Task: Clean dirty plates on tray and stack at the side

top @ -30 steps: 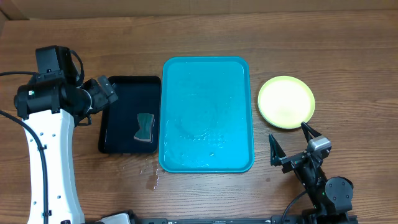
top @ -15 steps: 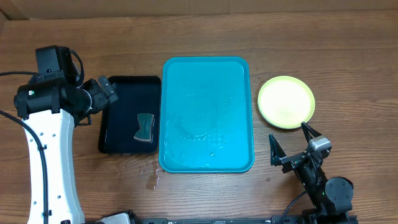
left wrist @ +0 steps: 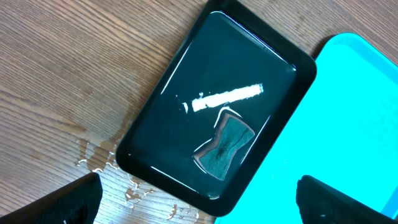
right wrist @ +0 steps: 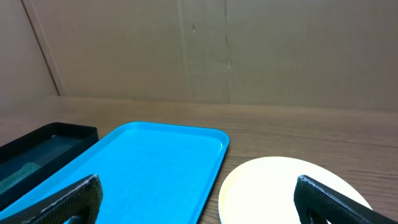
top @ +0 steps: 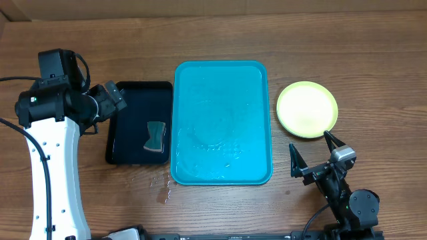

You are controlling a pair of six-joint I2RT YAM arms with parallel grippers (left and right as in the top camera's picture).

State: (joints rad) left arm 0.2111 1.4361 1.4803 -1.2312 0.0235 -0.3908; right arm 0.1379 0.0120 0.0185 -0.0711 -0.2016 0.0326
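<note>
The turquoise tray [top: 222, 123] lies in the middle of the table, and its surface carries only a film of water. To its right on the wood rests a yellow-green rimmed plate [top: 307, 109] with a pale centre; whether others lie under it I cannot tell. My left gripper [top: 113, 100] hovers open over the far left corner of a black tray, holding nothing. Also open and holding nothing, my right gripper [top: 309, 143] sits just in front of the plate. The right wrist view shows the tray [right wrist: 155, 168] and the plate [right wrist: 280, 186] ahead of the right gripper [right wrist: 198, 186].
A black tray [top: 130, 133] holding shallow water and a dark sponge [top: 156, 137] lies against the turquoise tray's left side. Water drops [top: 160, 187] dot the table near its front corner. The left wrist view shows the sponge [left wrist: 225, 146] in the black tray [left wrist: 155, 137].
</note>
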